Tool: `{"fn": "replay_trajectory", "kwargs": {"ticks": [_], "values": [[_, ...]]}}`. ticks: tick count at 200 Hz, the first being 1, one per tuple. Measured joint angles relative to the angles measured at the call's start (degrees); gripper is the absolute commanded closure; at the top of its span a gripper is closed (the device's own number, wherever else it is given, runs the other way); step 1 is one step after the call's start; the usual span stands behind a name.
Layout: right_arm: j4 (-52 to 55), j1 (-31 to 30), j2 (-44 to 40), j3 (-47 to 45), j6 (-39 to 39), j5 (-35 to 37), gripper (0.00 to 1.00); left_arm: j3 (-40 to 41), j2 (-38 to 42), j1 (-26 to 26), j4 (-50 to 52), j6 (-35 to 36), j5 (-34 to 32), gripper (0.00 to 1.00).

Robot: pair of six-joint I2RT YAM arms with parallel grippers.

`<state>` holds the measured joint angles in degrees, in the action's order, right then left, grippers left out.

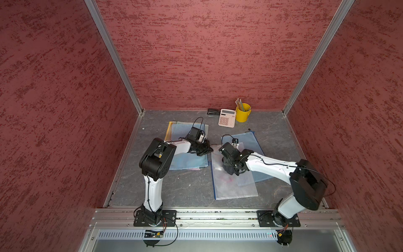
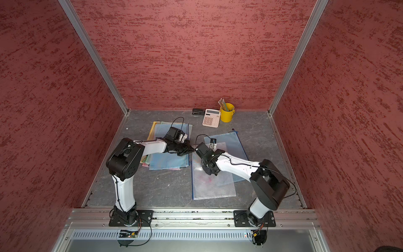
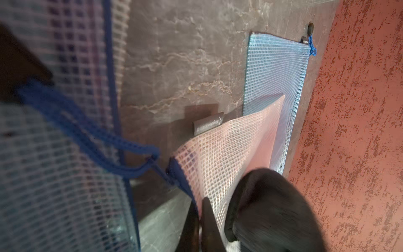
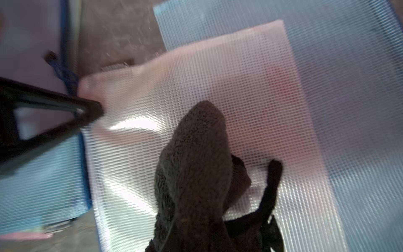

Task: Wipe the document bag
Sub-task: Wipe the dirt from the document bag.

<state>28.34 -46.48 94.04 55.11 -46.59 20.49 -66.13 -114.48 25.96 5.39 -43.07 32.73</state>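
Note:
The document bag (image 1: 234, 185), a clear mesh pouch with blue edging, lies flat at centre right in both top views (image 2: 214, 187). My left gripper (image 1: 210, 150) is shut on its far left corner; the left wrist view shows both black fingers (image 3: 207, 218) pinching the mesh (image 3: 229, 157), which curls up there. My right gripper (image 1: 229, 169) is shut on a dark grey cloth (image 4: 194, 163) and presses it onto the bag's far half (image 4: 218, 76). The cloth hides the right fingers. A faint pink smudge (image 1: 226, 179) shows on the bag just in front of the cloth.
A stack of blue and coloured mesh bags (image 1: 187, 160) lies under the left arm. Another blue bag (image 1: 250, 141) lies partly under the clear one. A stapler (image 1: 213, 112), a pink calculator (image 1: 227, 117) and a yellow pencil cup (image 1: 243, 113) stand along the back wall.

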Motion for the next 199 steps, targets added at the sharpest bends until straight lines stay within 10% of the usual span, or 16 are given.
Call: {"fn": "replay_trajectory", "kwargs": {"ticks": [89,135,199], "values": [[-1.07,-22.03,1.38,-6.84,-16.17,6.47,1.00,-0.33,-3.21,-0.35,-2.82,-5.31,2.12,1.00],[6.71,-33.94,-10.08,-13.70,-29.66,-3.19,1.00,-0.83,-3.93,-0.96,-2.86,-6.47,4.00,1.00],[12.09,-13.62,-17.05,1.40,-14.40,-0.33,1.00,-4.28,-6.08,-1.25,-2.51,-3.02,3.48,1.00]]}}
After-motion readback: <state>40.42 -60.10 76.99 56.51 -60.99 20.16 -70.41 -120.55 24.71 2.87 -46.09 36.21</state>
